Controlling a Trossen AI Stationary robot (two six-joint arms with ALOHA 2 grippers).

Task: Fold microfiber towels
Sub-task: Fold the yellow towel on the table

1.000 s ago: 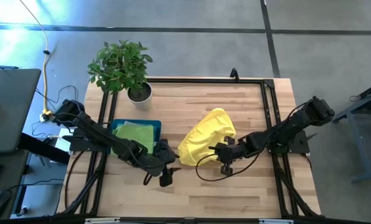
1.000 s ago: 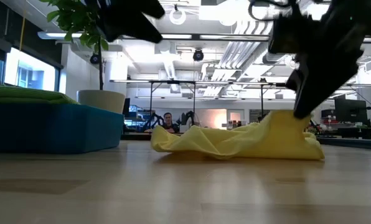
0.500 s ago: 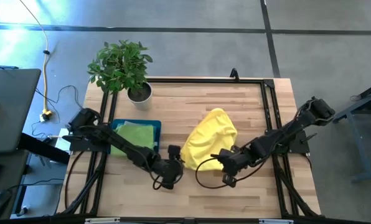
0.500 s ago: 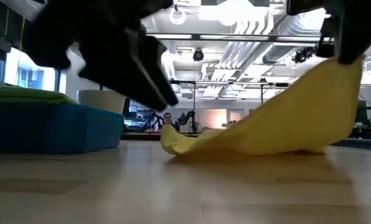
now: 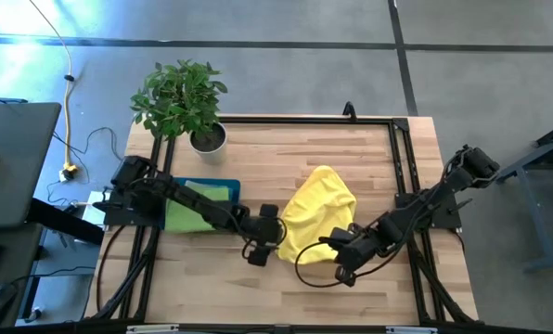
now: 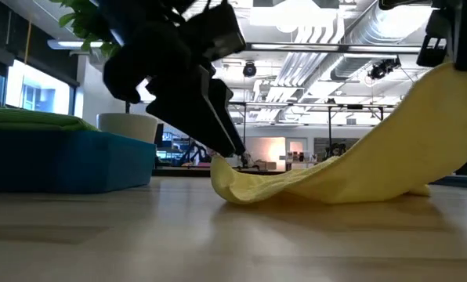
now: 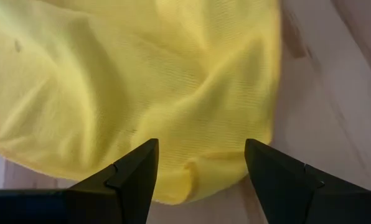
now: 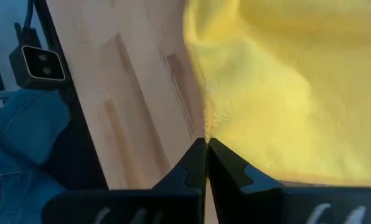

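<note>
A yellow microfiber towel [image 5: 318, 215] lies rumpled at the table's middle, and one corner of it is raised. My right gripper [image 5: 334, 244] is shut on that corner, above the near right part of the towel. My left gripper [image 5: 276, 229] is open and low at the towel's left near corner [image 7: 198, 177]. Its two fingers stand on either side of that corner, and I cannot tell whether they touch it. A lime green towel [image 5: 182, 215] lies in the dark teal tray [image 5: 228, 188] on the left. My right gripper pinches the yellow towel's edge at a corner [image 8: 210, 121] between its two shut fingers, coming from above and slanting down. The held corner [image 6: 453, 74] is lifted high. The cloth slopes down from it in a sheet, and its left part [image 6: 241, 186] rests on the table.
A potted plant [image 5: 179, 97] stands at the far left corner. The teal tray [image 6: 69, 160] sits left of the yellow towel. Bare wood shows along the table's near edge and at the far right. A black frame [image 5: 402, 167] borders the tabletop.
My right gripper has risen and drawn toward the table's near edge, still shut. It has pulled the yellow towel's corner up, so the heap now hangs as a slope. My left gripper has sunk and gone right toward the towel's left near corner, rolling as it went.
</note>
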